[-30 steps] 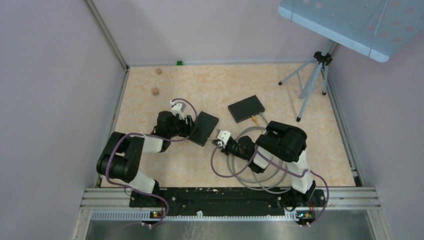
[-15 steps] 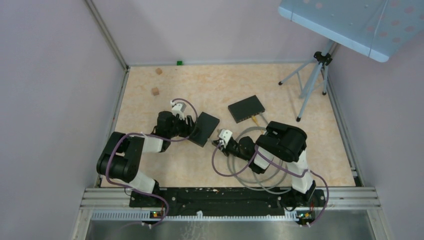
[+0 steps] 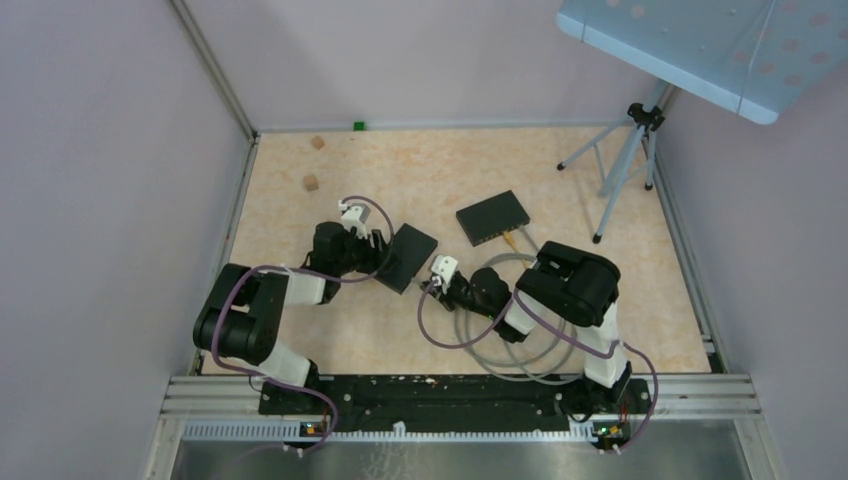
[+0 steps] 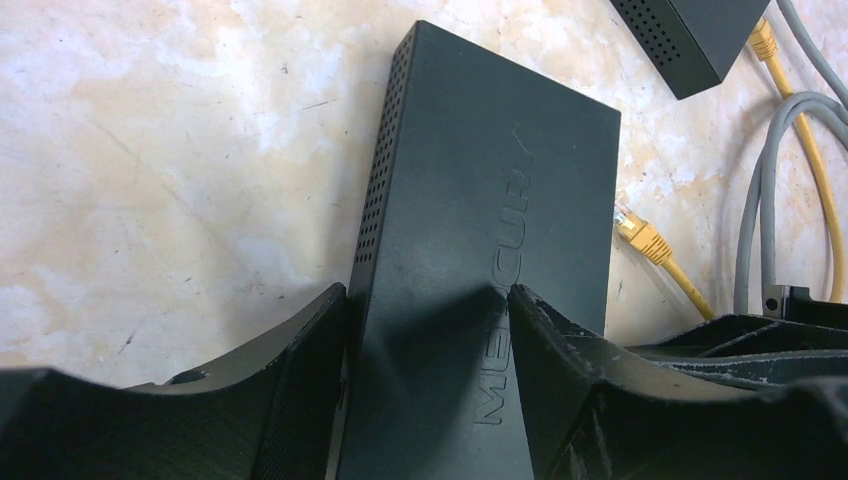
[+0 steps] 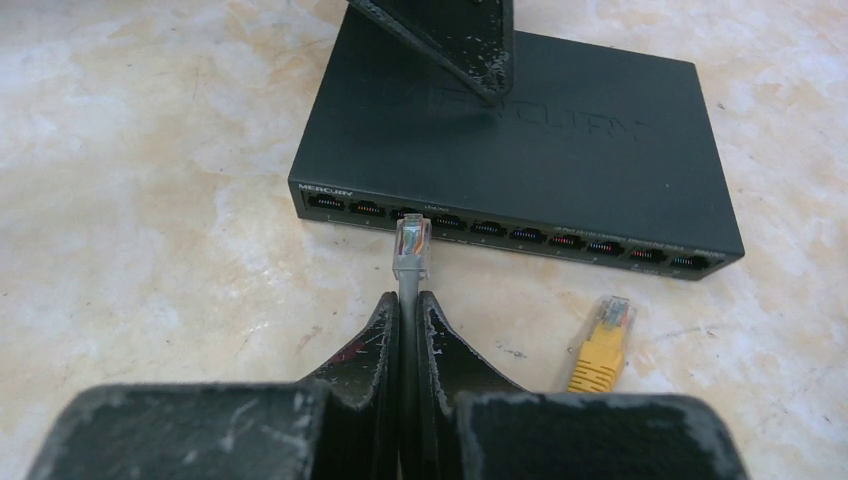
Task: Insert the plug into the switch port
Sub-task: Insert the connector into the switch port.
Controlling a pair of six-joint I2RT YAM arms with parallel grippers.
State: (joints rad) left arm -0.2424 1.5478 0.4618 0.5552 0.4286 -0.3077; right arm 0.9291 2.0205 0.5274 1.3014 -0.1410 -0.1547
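Pinching the plug [image 5: 411, 248], right hand [image 5: 408, 305] points it at the switch [image 5: 560, 150] — left hand [image 4: 428, 300] clamps the switch.

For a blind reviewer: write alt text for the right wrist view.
The right gripper, shut on a grey cable, points its clear plug at the port row of a black switch. A loose yellow plug lies to the right.

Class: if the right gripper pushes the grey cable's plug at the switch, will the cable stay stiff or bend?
Probably stiff enough: the right gripper pinches the cable just behind the plug, leaving little free length. Further back it lies in loops, so likely floppy, trailing.
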